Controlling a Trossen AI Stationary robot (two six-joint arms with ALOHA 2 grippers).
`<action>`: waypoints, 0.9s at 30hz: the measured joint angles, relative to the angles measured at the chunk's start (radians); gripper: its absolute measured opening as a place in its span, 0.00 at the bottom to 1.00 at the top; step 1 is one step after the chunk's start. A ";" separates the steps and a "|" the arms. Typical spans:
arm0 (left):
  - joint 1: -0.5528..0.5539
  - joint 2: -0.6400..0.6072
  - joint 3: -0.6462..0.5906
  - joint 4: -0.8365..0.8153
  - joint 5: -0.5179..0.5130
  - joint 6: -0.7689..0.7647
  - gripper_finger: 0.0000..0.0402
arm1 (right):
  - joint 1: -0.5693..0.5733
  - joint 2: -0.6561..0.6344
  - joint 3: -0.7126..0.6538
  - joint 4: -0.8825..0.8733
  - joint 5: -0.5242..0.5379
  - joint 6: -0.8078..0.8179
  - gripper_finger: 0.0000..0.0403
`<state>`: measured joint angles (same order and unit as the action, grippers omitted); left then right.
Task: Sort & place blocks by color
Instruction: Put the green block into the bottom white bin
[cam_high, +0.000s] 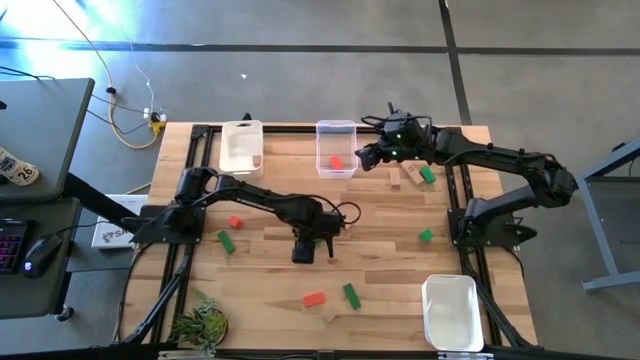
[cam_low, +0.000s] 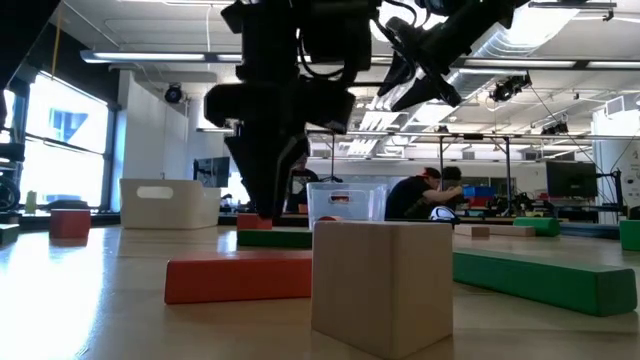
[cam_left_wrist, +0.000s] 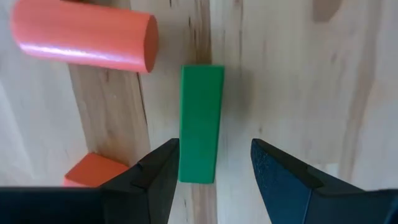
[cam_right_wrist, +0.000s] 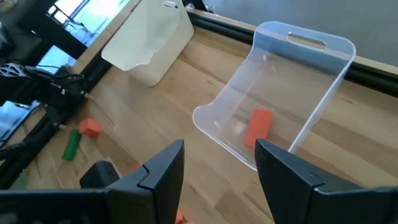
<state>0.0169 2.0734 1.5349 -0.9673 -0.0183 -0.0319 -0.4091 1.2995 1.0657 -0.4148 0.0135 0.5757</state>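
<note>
- We see the left arm stretched from its base at the table's left side toward the middle, wrist bent down.
- The left gripper (cam_high: 303, 250) points straight down at the table, its two dark fingers (cam_left_wrist: 155, 177) apart.
- The right arm reaches from the right side to the far edge.
- The right gripper (cam_high: 366, 155) hangs raised, its jaws also parted, nothing between them.

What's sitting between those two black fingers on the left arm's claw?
In the left wrist view, a green block lies on the table, its near end between the left gripper's open fingers, untouched; wood shows on both sides.
</note>
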 joint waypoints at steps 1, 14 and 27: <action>0.002 0.009 0.000 -0.009 -0.002 0.000 0.46 | 0.000 0.000 0.000 -0.006 0.000 0.000 0.46; 0.009 0.078 0.005 -0.022 -0.021 0.009 0.46 | 0.000 0.000 0.000 -0.033 -0.004 0.011 0.46; 0.009 0.081 0.003 -0.021 -0.015 0.043 0.17 | 0.000 0.000 0.000 -0.037 -0.056 0.047 0.46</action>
<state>0.0257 2.1540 1.5379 -0.9882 -0.0334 0.0116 -0.4091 1.2995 1.0657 -0.4522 -0.0422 0.6226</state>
